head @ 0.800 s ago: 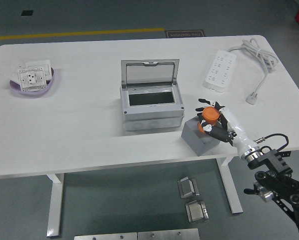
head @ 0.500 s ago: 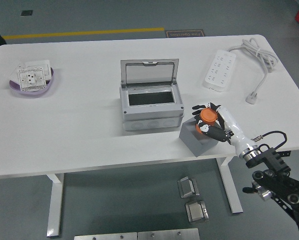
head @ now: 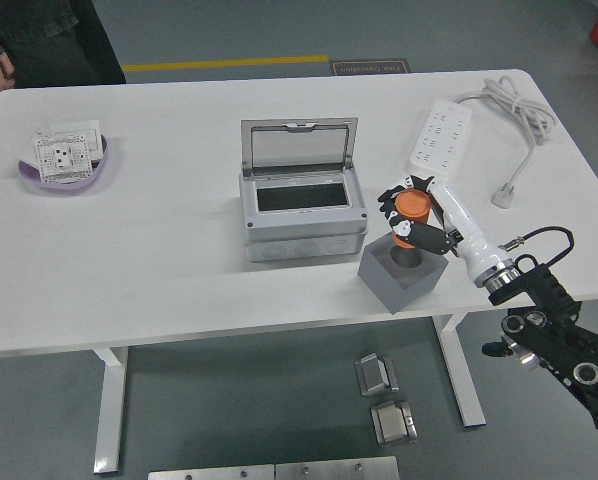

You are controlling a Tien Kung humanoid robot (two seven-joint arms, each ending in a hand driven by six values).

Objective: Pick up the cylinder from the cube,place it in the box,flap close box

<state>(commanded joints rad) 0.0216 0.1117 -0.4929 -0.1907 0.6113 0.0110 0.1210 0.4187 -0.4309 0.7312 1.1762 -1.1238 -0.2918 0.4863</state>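
Just right of the open gray box [head: 301, 205], the right hand [head: 419, 217] has its fingers clamped around the orange cylinder [head: 412, 207], seemingly lifted slightly above the gray cube [head: 401, 273].

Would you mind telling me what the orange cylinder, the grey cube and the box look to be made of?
Orange cylinder: probably plastic, going by its even, saturated colour and matte skin; it is held in the right hand.
Grey cube: matte, uniform grey, plastic or foam; unclear which.
Box: light grey moulded plastic, with a translucent lid raised.
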